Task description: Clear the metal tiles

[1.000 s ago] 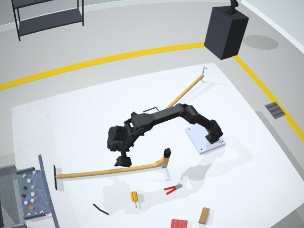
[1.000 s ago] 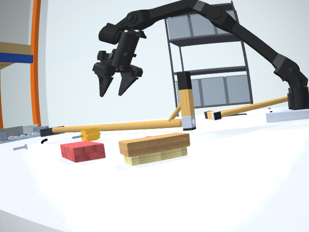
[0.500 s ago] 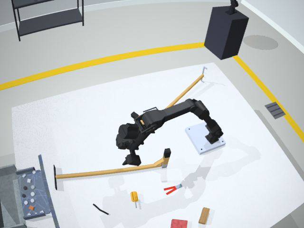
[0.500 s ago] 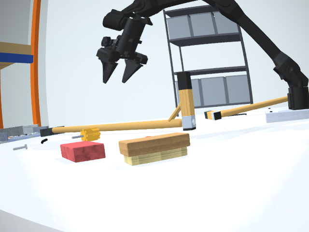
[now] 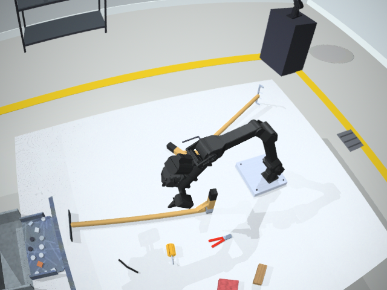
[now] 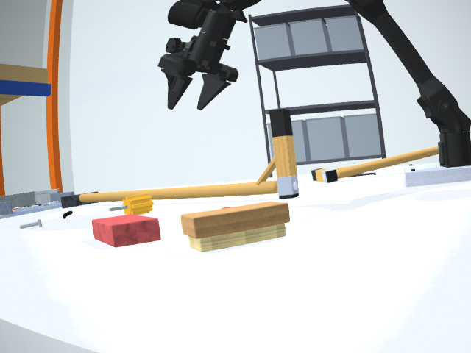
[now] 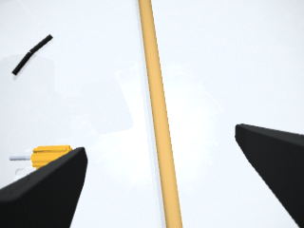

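Note:
The long scraper (image 5: 134,218) (image 6: 190,190) (image 7: 157,100) lies on the table, with a wooden shaft, a black blade at the far left and an upright, black-topped grip at its right end. My gripper (image 6: 185,108) (image 7: 161,138) is open and empty, high above the shaft, which passes between the fingertips in the wrist view. The blue-grey steel bench plate (image 5: 51,240) is at the left in the top view. Several small tiles (image 5: 37,229), pale and dark, lie on it, with an orange piece (image 5: 40,264). The grey catch box (image 5: 9,215) adjoins its far side.
A second wooden-handled tool (image 5: 237,115) (image 6: 388,162) lies behind the arm. A yellow screwdriver (image 5: 170,249) (image 6: 137,204) (image 7: 51,154), red-handled pliers (image 5: 217,240), a bent black piece (image 5: 127,266) (image 7: 31,52), a red block (image 5: 227,284) (image 6: 127,229) and a wooden brush (image 5: 260,274) (image 6: 235,220) lie in front.

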You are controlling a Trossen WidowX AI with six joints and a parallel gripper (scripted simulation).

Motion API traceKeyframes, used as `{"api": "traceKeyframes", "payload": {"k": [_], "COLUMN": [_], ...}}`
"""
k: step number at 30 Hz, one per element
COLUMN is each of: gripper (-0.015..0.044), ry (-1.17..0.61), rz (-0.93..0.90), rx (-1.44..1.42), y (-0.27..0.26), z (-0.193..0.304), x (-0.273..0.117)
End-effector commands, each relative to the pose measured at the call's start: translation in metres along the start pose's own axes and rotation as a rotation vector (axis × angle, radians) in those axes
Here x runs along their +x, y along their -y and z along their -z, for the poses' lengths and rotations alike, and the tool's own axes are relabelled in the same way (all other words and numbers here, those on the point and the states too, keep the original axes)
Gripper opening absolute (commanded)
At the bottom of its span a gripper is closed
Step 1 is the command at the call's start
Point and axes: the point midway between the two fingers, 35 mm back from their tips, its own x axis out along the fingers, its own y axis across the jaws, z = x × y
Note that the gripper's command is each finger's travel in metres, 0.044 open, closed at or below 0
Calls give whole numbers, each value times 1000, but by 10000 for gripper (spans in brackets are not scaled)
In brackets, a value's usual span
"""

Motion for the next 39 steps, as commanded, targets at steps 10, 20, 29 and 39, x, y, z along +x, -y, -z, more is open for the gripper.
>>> {"api": "traceKeyframes", "payload": {"k": [10, 20, 29, 39], "gripper": [440, 440, 440, 440], "ry": [19, 33, 46, 62], "rz": [8, 11, 11, 11], "rx": [8, 10, 12, 14], "y": [-6, -9, -10, -9], "z": [26, 48, 70, 96], "x": [-34, -57, -75, -92]}}
